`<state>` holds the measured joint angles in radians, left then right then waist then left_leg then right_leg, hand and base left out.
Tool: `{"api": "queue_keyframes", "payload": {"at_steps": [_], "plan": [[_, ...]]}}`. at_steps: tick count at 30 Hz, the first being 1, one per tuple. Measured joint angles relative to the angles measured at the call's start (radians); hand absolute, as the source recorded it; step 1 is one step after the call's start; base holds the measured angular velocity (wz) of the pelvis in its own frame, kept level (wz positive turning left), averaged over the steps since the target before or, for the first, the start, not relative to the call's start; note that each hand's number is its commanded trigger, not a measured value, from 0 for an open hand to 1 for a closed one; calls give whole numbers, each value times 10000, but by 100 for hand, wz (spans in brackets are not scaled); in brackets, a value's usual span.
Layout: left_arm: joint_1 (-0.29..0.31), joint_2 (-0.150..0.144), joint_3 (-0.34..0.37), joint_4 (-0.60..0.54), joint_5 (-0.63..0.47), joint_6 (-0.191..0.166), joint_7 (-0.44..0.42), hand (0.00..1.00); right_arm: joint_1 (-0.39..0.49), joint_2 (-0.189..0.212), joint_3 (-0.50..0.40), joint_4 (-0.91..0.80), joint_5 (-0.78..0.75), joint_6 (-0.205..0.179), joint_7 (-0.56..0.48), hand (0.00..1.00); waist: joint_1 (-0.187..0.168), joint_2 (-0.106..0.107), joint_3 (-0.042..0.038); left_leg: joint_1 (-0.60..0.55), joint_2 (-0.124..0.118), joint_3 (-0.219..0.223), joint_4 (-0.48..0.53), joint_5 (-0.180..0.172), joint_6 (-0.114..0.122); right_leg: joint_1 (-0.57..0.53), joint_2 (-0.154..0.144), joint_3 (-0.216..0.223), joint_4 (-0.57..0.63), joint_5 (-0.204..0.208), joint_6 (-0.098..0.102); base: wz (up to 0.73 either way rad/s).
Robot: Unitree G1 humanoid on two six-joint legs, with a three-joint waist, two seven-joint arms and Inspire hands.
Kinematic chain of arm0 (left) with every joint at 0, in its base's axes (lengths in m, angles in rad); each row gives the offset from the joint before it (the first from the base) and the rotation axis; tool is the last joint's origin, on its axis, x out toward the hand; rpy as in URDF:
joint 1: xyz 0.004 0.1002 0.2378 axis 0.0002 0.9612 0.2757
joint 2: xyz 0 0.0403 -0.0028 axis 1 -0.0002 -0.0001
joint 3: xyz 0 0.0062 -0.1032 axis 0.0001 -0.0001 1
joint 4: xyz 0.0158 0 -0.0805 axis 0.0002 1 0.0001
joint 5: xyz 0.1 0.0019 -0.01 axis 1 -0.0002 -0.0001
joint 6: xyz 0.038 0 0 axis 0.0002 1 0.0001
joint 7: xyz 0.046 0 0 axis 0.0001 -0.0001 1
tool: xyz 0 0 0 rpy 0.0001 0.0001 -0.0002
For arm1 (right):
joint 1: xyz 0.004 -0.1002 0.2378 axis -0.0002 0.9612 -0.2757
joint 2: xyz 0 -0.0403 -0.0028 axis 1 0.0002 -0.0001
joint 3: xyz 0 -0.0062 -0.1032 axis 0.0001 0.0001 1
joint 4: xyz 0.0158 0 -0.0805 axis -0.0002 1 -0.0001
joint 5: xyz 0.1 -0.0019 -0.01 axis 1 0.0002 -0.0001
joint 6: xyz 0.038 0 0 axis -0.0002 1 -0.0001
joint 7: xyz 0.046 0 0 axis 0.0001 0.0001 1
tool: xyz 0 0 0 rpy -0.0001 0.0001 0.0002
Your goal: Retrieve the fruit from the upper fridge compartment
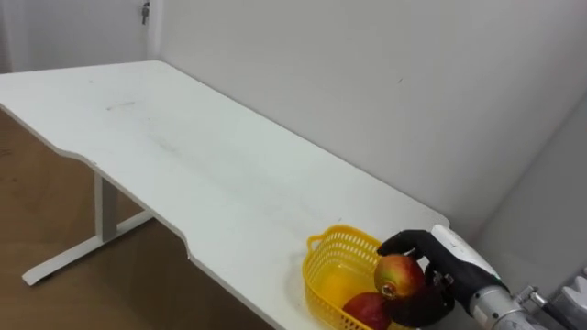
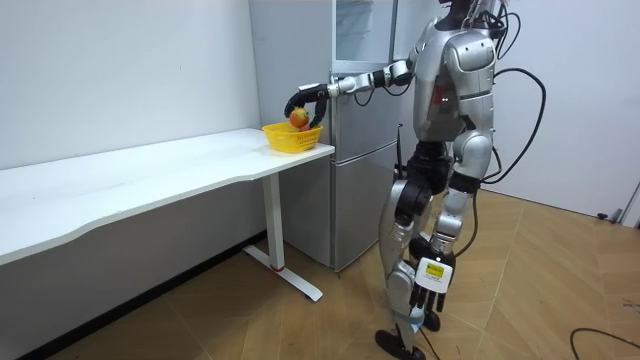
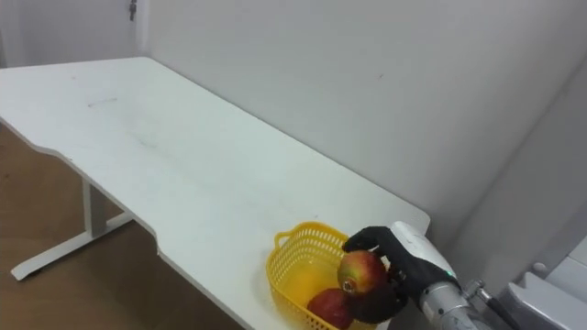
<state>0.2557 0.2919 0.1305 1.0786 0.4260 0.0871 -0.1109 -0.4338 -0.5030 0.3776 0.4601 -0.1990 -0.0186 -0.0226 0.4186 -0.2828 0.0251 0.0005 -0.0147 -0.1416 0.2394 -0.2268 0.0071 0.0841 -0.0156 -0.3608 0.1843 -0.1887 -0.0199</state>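
My right hand (image 1: 451,263) is shut on a red-and-yellow pomegranate (image 1: 398,274) and holds it just above a yellow mesh basket (image 1: 332,242) at the near end of the white table (image 1: 183,147). A second red fruit (image 1: 368,310) lies inside the basket. In the room view I stand in front of the grey fridge (image 2: 362,160). My right arm is stretched out over the basket (image 2: 290,139), with the hand (image 2: 306,100) on the pomegranate (image 2: 298,119). My left hand (image 2: 430,280) hangs down beside my leg.
The table runs long to the left beside a plain white wall. Its bare top stretches away from the basket. The fridge stands right at the table's end, close behind the basket. Wooden floor lies below the table's front edge.
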Motion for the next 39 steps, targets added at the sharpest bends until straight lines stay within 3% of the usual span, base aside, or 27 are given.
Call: {"api": "queue_keyframes", "payload": {"at_steps": [24,32,39], "plan": [[180,0,-10,15,-1,3,224,0,19,5,13,66,-6,-27,108,0,-10,166,33,109,2,4,38,0,1,38,-12,17,-1,0,0,0],[383,11,39,-238,7,98,239,0,25,5,-1,-43,-81,-14,106,0,-187,262,41,205,-5,-10,104,-5,1,204,-7,18,-22,0,0,2],[538,-191,21,-364,6,174,345,0,223,8,-181,-1442,-55,-40,-63,0,-703,759,-71,295,-18,79,257,-91,41,369,-36,22,10,-1,1,-2]]}}
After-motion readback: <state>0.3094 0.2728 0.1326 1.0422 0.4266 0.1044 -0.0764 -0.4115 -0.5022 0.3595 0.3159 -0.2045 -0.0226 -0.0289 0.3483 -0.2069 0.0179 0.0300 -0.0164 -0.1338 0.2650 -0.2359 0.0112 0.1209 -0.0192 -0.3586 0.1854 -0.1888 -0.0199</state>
